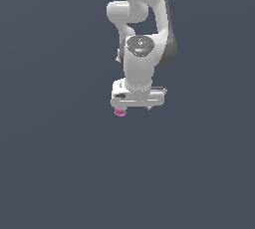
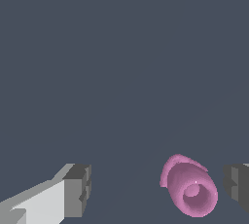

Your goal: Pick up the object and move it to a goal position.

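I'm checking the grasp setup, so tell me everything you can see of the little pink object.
The pink object is a small, smooth, glossy-looking cup-like piece, magenta, with a rounded body and a hollow opening ringed by a flared rim. In the wrist view it sits between the two grey fingertips of the open gripper, nearer one fingertip than the other, with a gap showing on both sides. In the exterior view only a sliver peeks from under the white hand. Whether it rests on the ground cannot be told.

plain dark grey-blue surface (image 1: 60, 173), uniform across both views.
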`<state>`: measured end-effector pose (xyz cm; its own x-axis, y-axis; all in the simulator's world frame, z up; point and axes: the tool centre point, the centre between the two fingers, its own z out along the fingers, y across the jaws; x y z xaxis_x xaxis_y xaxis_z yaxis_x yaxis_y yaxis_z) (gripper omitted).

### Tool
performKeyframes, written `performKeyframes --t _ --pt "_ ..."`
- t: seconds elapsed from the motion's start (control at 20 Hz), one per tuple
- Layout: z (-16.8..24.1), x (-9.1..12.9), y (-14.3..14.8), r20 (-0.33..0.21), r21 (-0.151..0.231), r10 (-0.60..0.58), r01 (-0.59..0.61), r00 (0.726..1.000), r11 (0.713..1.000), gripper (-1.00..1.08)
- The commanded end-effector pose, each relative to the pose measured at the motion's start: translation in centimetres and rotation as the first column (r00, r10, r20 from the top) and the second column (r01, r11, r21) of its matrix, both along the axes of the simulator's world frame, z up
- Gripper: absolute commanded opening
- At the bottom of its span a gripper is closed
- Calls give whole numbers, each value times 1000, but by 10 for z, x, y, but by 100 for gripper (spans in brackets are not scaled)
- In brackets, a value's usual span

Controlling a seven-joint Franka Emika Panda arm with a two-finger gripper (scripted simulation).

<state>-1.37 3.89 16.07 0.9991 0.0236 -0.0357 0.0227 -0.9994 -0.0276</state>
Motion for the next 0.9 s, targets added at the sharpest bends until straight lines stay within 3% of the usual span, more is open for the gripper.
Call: performKeyframes --t 0.0,0.4,0.85 --pt "0 0 0 0 0 0 0 1000 1000 100" --pt "4 -3 -24 -4 -22 -1 1 1000 1000 100" --pt "-2 -8 -28 -2 -23 -29 29 1000 999 100"
